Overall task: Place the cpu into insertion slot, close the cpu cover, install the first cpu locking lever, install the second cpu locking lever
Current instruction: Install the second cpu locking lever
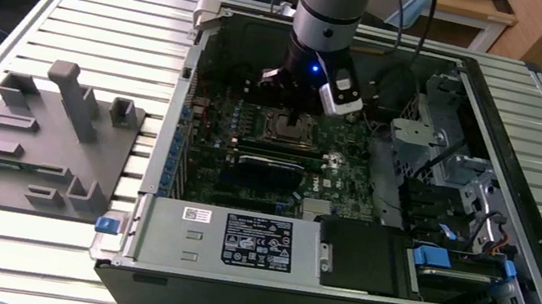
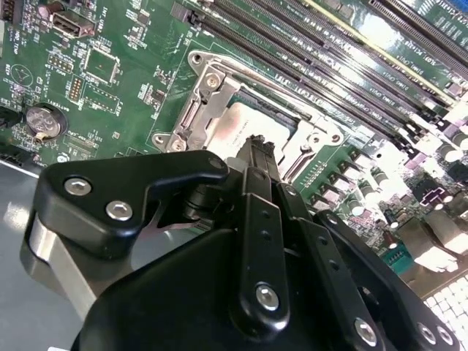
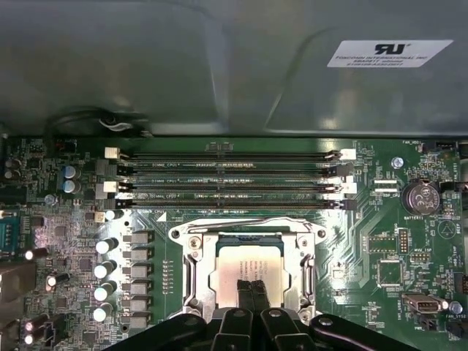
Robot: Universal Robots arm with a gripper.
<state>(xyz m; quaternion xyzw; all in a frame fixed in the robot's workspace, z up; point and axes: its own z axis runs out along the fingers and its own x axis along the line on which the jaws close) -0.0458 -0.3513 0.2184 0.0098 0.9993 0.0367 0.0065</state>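
Inside the open computer case (image 1: 516, 267), which lies on a slatted bench (image 1: 109, 1) beside a grey fixture (image 1: 39, 154) at the exterior view's left, the arm (image 1: 327, 13) reaches down over the green board (image 1: 245, 172) toward the far edge of the case. On the board, the slot (image 3: 252, 281) sits just beside the long memory slots (image 3: 230, 179), its silvery cover (image 3: 186, 278) lying flat around the cpu (image 3: 252, 270), whose dull metal top shows through the window. So the chip looks seated and the cover appears down; I judge the work stands at the lever stage, though I cannot make out whether either lever is latched. The gripper (image 3: 251, 287) hovers right over the chip's near edge with its two fingers (image 2: 257, 150) pressed together, holding nothing. Any lever move calls for a firm sideways push and hook under a tab, with care not to scrape the board.
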